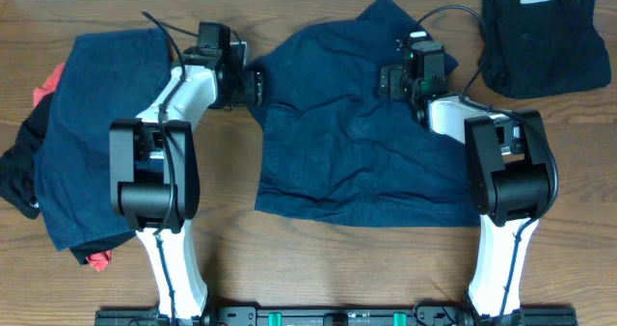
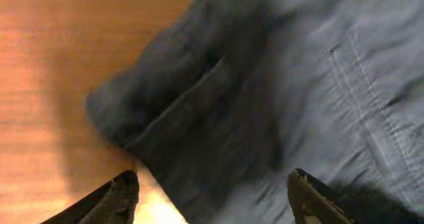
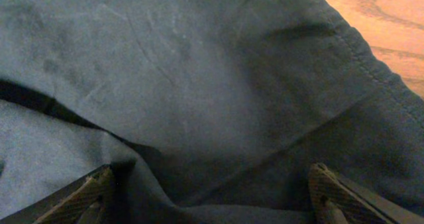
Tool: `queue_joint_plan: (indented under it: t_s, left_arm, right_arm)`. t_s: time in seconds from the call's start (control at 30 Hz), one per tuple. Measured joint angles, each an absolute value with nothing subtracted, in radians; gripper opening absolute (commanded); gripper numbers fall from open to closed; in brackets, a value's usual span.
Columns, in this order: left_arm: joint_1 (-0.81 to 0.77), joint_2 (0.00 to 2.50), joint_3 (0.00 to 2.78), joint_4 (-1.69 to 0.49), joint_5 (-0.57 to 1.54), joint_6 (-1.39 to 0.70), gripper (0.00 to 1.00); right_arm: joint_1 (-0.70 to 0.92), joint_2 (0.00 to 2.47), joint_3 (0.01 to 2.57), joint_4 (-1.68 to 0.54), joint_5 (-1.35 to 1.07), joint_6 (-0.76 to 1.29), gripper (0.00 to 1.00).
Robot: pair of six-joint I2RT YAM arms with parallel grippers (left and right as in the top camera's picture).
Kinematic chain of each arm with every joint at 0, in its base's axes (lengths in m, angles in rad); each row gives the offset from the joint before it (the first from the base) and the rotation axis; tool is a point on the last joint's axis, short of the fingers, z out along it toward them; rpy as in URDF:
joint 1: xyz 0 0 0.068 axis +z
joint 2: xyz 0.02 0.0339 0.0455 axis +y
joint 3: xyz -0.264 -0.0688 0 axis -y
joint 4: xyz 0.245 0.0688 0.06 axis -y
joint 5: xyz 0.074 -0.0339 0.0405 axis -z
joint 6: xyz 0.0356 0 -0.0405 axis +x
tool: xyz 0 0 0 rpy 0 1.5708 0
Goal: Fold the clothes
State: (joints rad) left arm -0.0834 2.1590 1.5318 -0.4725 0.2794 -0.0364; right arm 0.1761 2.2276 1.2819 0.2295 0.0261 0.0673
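A navy T-shirt lies under the released left claw [image 1: 258, 85] and released right claw [image 1: 388, 80].

Centre: dark navy blue fabric T-shirt — plain, with stitching in the same navy.
Left pile: second navy blue cloth piece [image 1: 92, 123], red-orange scrap of fabric [image 1: 45, 87], black soft garment [image 1: 17, 172].
Top right: black folded cloth [image 1: 545, 41], plain.
Brown wood-grain table [image 1: 231, 258] — warm orange in the wrist views.
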Motion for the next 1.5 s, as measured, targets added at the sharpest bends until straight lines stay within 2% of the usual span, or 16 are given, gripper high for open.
queue_joint_plan:
  t_s: [0.1,0.2,0.23,0.5,0.6,0.63,0.7,1.07,1.37,1.43,1.5]
  left_arm:
    - [-0.102,2.170,1.532,-0.430,0.287,-0.048,0.61]
    - [-0.115,2.173,1.532,-0.419,0.289,-0.059,0.39]
    - [-0.117,2.173,1.532,-0.418,0.289,-0.055,0.34]
    - [-0.112,2.165,1.534,-0.437,0.225,-0.056,0.27]
    - [-0.113,2.144,1.534,-0.409,0.190,-0.058,0.19]
    - [-0.113,2.136,1.534,-0.397,0.178,-0.059,0.12]
    - [-0.113,2.122,1.534,-0.374,0.159,-0.059,0.06]
    - [-0.113,2.113,1.536,-0.247,0.094,-0.056,0.06]
    - [-0.113,2.113,1.536,-0.172,0.086,-0.056,0.06]
    - [-0.113,2.113,1.536,-0.171,0.086,-0.056,0.06]
    - [-0.113,2.113,1.536,-0.171,0.085,-0.056,0.06]
  right_arm:
    - [0.176,2.227,1.283,0.224,0.026,0.067,0.88]
    - [0.178,2.226,1.286,0.217,0.027,0.067,0.87]
    - [0.178,2.226,1.287,0.215,0.027,0.067,0.87]
    - [0.178,2.225,1.288,0.212,0.027,0.067,0.86]
    - [0.179,2.225,1.288,0.209,0.025,0.067,0.83]
    - [0.179,2.225,1.288,0.207,0.023,0.067,0.82]
    - [0.180,2.222,1.289,0.198,0.018,0.067,0.81]
    - [0.188,2.060,1.248,-0.059,-0.220,0.114,0.99]
    - [0.258,1.692,1.246,-0.442,-0.329,0.132,1.00]
    - [0.291,1.668,1.248,-0.496,-0.344,0.131,0.92]
    - [0.336,1.673,1.248,-0.544,-0.351,0.112,0.72]
